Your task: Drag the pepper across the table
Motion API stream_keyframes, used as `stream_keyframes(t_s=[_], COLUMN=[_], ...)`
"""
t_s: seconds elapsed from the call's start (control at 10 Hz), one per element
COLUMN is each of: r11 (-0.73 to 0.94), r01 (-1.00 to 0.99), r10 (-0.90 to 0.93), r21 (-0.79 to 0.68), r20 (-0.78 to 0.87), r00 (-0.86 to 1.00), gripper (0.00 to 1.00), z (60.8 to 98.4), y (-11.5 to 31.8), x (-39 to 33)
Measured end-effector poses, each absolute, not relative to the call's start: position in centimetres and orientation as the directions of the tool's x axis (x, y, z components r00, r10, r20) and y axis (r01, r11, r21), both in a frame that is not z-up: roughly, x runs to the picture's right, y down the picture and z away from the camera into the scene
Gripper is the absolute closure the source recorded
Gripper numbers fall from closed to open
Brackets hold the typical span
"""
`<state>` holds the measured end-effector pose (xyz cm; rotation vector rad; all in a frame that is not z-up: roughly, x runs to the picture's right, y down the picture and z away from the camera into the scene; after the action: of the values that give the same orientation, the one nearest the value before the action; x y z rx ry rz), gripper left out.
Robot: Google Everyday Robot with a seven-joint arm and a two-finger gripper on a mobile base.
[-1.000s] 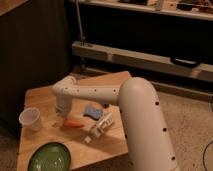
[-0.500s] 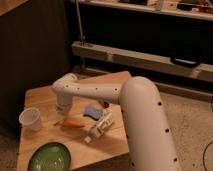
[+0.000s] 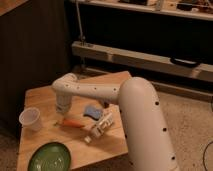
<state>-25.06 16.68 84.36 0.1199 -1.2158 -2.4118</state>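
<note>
In the camera view, the small, tapered orange-red pepper lies flat near the middle of the low, light wooden plank desk. It sits between the white paper cup and the white tube-like bottle. The white arm's tool hangs just above the pepper's end nearer the cup; whether it is released or clenched cannot be told. The pepper looks light, firm and smooth-skinned, so it is likely to roll or slip. Its thicker middle seems the safest place to take hold.
</note>
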Motion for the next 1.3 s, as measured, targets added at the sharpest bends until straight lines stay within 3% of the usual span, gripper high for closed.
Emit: stream_keyframes(t_s=[0.5, 0.9, 1.3], r11=[-0.505, -0.496, -0.495], r01=[0.339, 0.356, 0.37], r10=[-0.406, -0.412, -0.418], r21=[0.794, 0.792, 0.786], r20=[0.129, 0.147, 0.158], r00=[-0.905, -0.899, -0.895], gripper=[0.54, 0.86, 0.86], z=[84.1, 84.3, 84.2], y=[17.8, 18.5, 18.6], x=[-22.9, -22.5, -22.1])
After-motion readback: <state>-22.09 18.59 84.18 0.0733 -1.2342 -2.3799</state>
